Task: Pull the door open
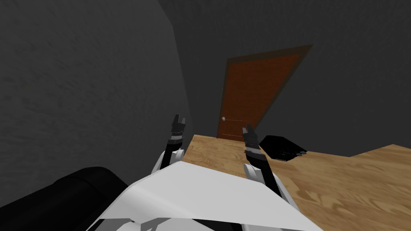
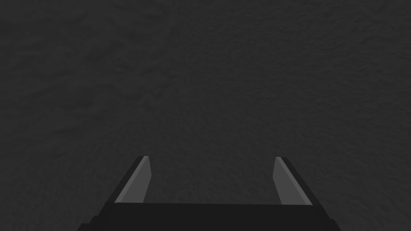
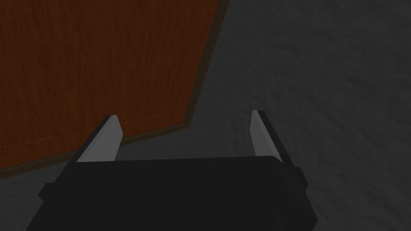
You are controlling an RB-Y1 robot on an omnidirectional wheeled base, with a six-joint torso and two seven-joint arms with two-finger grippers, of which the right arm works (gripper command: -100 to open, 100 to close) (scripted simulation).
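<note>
A light wooden plank floor [image 1: 341, 180] runs ahead of both grippers to dark grey textured walls [image 1: 80, 80]. A low black flat-topped object [image 1: 281, 147], which I cannot identify, lies on the floor just right of the right gripper [image 1: 247, 127], off the straight line to the door. A black rounded bulk [image 1: 76, 192] sits behind and left of the left gripper [image 1: 179, 118], well apart from it. A corner of the dark wall stands out just ahead of the left gripper, left of the door.

The reddish-brown wooden door [image 1: 257, 88] sits in its dark brown frame [image 1: 225, 80], beyond both grippers and apart from them. Its small pale round knob [image 1: 223, 118] is on the door's left edge. In the head view the knob falls between the two grippers, nearer the right one, and nothing stands on the floor between it and them.

Both forearms reach forward and slightly up, side by side and well apart. In the right wrist view the right gripper points at the door's edge and frame. Its two light grey blade fingers [image 3: 108, 138] are spread wide with nothing between them, and one finger lines up with the door and the other with the wall beside it. The left gripper faces the bare dark wall, and its fingers [image 2: 136, 180] are likewise spread and hold nothing.
</note>
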